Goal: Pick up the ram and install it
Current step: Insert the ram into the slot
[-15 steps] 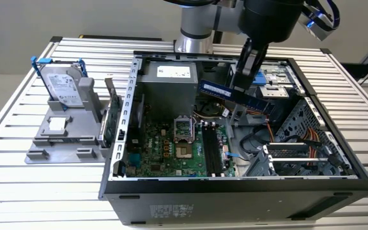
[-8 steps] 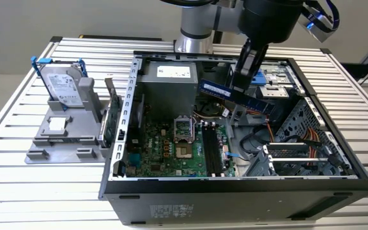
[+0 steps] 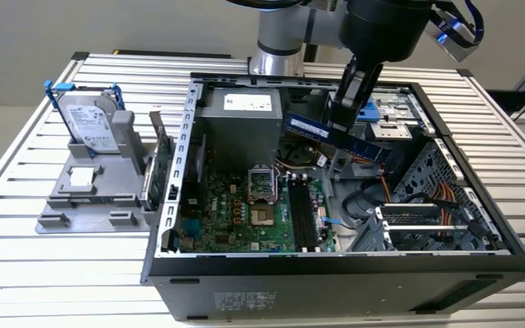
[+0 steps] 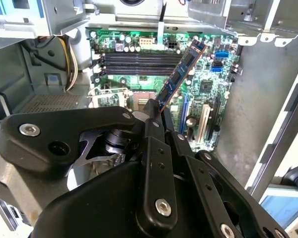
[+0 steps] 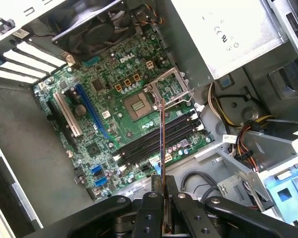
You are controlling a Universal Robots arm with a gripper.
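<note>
- At the exterior view's left, the silver hard drive (image 3: 89,123) stands upright in its grey stand (image 3: 87,205) on the slatted table (image 3: 25,260). A green expansion card (image 3: 162,167) stands just beside the open computer case (image 3: 335,290). Both are well apart from the arm.
- In the middle of the case lies the motherboard (image 3: 230,219), and its black memory slots (image 3: 301,219) are bare. No stick is seated in them.
- Above and to the right of those slots, the ram (image 3: 306,128) hangs in the air inside the case, held near its middle. Its long edge slopes down toward the exterior view's right.
- The gripper (image 3: 338,126) is closed on the ram, its fingers pinching the two flat faces. In the first wrist view the stick (image 5: 162,134) shows edge-on, running out from the gripper (image 5: 163,184).
- Judged from this, the pick-up is done and the carry to the board is in hand. The install has not begun.
- In the second wrist view the ram (image 4: 181,74) crosses the slots (image 4: 139,63) at an angle. Seating would therefore call for turning it parallel to a slot, levelling it and pressing it straight in.
</note>
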